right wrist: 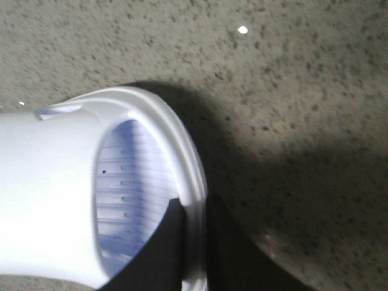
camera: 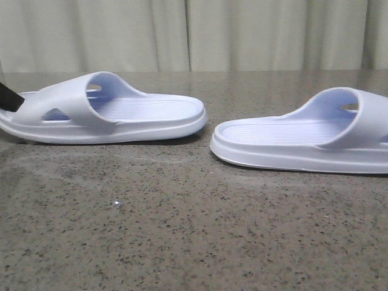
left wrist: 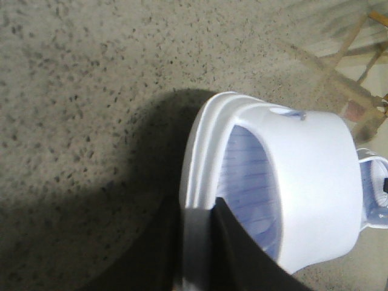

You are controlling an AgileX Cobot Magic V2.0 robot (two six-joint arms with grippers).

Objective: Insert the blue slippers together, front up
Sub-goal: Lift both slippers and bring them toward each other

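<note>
Two very pale blue slippers lie on the speckled stone table, heels facing each other with a gap between. The left slipper [camera: 109,112] has its strap at the left; a black finger of my left gripper [camera: 8,97] touches its left end. In the left wrist view my left gripper [left wrist: 197,242] is shut on that slipper's [left wrist: 315,182] toe-end rim, one finger on the ribbed footbed, one outside. The right slipper [camera: 303,142] runs off the right edge. In the right wrist view my right gripper [right wrist: 194,242] is shut on its [right wrist: 48,194] rim the same way.
The table top [camera: 182,230] runs to a beige curtain [camera: 194,33] at the back. A small white speck [camera: 115,204] lies on the table in front of the left slipper. Wooden bars [left wrist: 357,54] show beyond the table in the left wrist view.
</note>
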